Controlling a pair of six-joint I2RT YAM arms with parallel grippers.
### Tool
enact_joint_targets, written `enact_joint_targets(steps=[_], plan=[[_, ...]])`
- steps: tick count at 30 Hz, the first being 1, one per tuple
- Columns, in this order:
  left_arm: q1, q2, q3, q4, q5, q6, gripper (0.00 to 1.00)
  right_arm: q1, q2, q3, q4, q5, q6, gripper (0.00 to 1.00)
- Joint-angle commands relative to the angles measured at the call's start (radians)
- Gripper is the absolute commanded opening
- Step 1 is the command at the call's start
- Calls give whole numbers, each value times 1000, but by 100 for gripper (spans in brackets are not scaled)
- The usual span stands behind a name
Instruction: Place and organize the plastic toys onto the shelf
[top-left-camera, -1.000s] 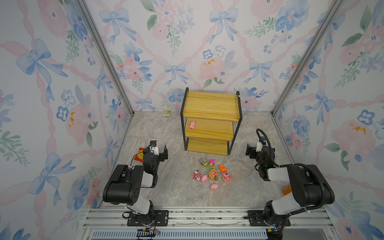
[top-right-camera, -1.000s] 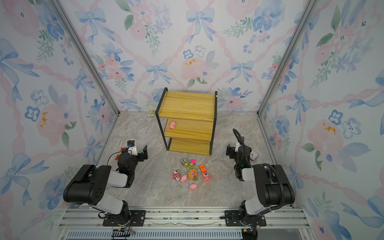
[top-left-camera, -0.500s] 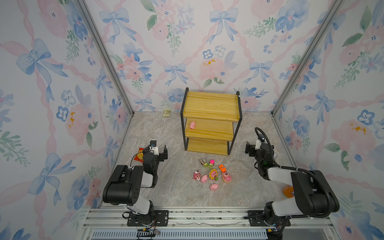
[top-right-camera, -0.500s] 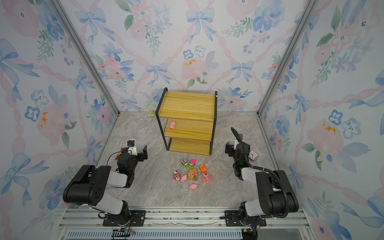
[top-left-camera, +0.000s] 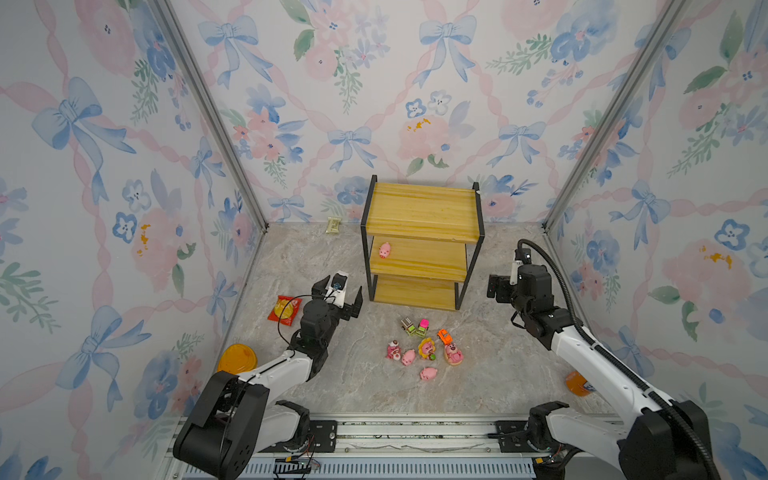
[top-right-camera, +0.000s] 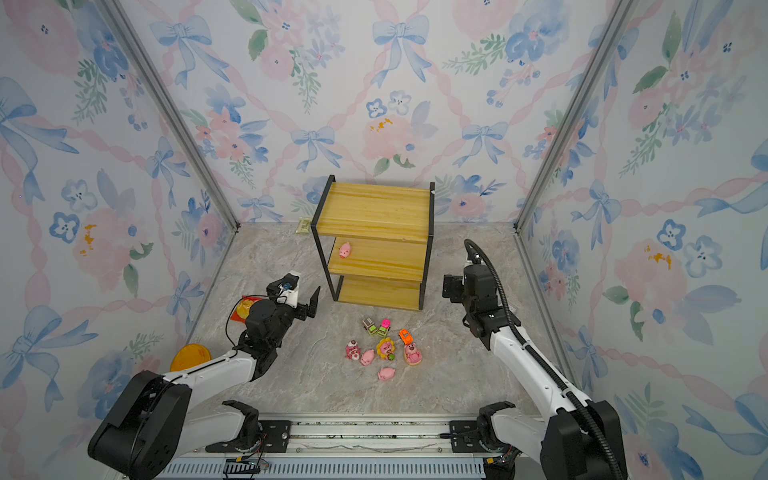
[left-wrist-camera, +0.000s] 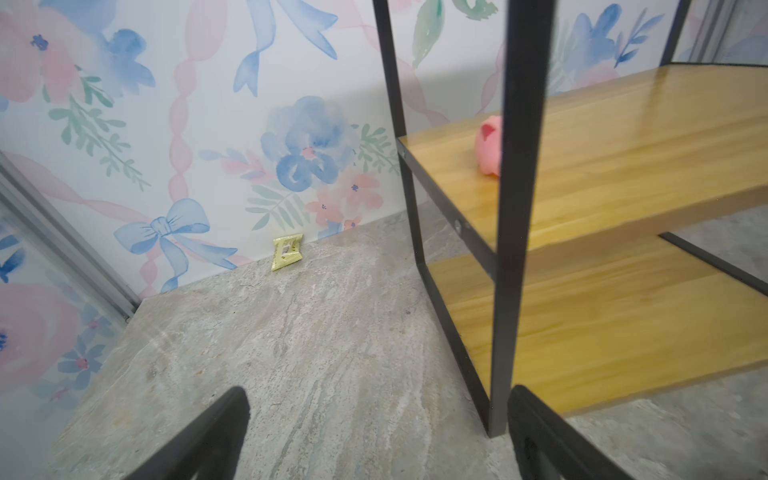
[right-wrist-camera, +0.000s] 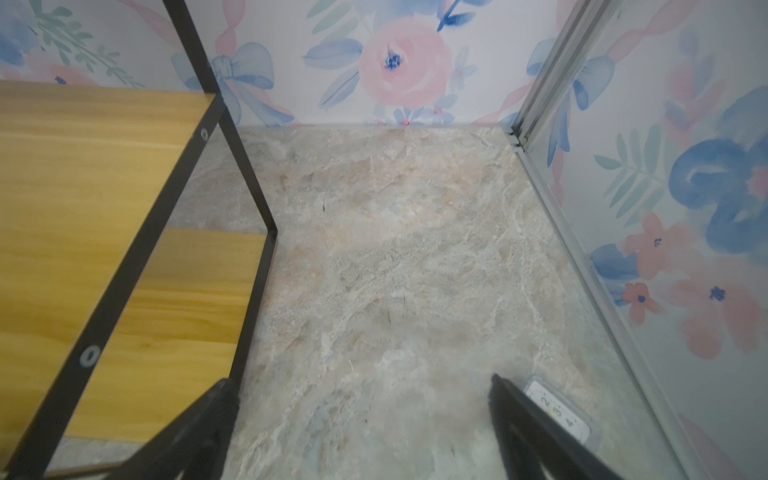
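Eight plastic toys (top-left-camera: 427, 348), bears, pigs and mini cars, lie clustered on the surface (top-left-camera: 490, 374), between the two arms and short of their fingers. The left fingers (top-left-camera: 357, 301) and right fingers (top-left-camera: 496, 286) stand wide open and empty, flanking the shelf (top-left-camera: 424, 208). Just beyond the left fingers, one pink pig (top-left-camera: 384, 250) on the middle tier is the only toy shelved.

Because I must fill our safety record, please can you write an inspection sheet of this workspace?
Surface: marbled tabletop, no spills seen.
Job's things: shelf holds one pink pig on its middle board; eight toys clustered in front.
Clutter: red snack packet, orange lid, yellow packet at back wall, orange object near right arm.
Grippers: left gripper and right gripper, jaws open, empty.
Cables: thin wire loops at left wrist; black hose along right arm.
Surroundings: floral walls, metal corner posts.
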Motion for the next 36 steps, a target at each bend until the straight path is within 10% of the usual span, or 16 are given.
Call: enact_joint_targets(steps=[1,12,36], plan=[[-65,-78,6,-203,-13,5,98,28,-71,-33,-232,27,119,97],[-405,-353,-103,-290,-10,-295,84,111,-286,-74,-392,-47,294,97],[-521,-47,-87,-289,68,-414,55,113,-308,-99,-410,-52,294,97]])
